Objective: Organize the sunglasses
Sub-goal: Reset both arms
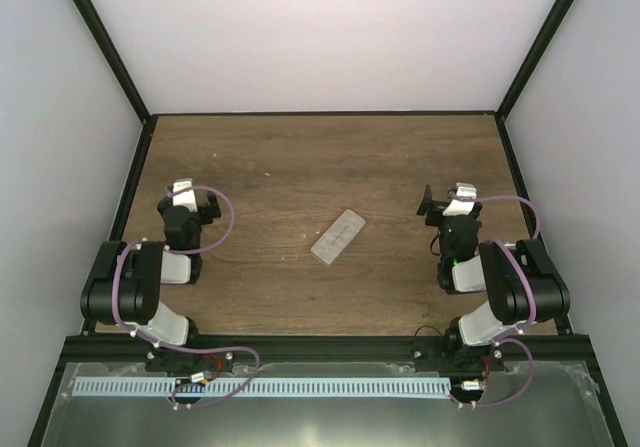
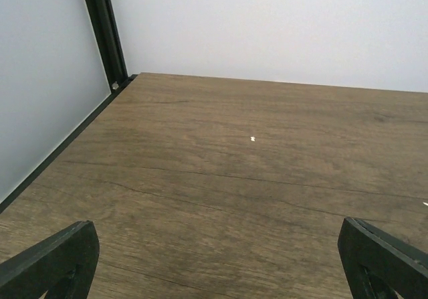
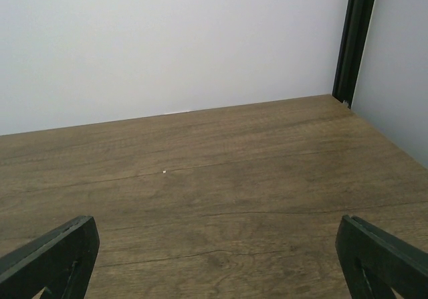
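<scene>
Left gripper [image 1: 196, 199] near the table's [image 1: 300, 157] left edge, right gripper [image 1: 447, 201] near the right edge, both with jaws wide apart and holding nothing. Case [image 1: 338, 237] shut, mid-table, skewed, wide gaps all round. Sunglasses not visible.

Soft, even light fills the booth, leaving the white walls [image 1: 330, 37] bright and slightly washed out, shadows on the wooden table [image 1: 300, 157] faint and soft-edged, every view crisp.

The sunglasses are unseen; the grey case [image 1: 338, 237] lies shut, diagonally.
</scene>
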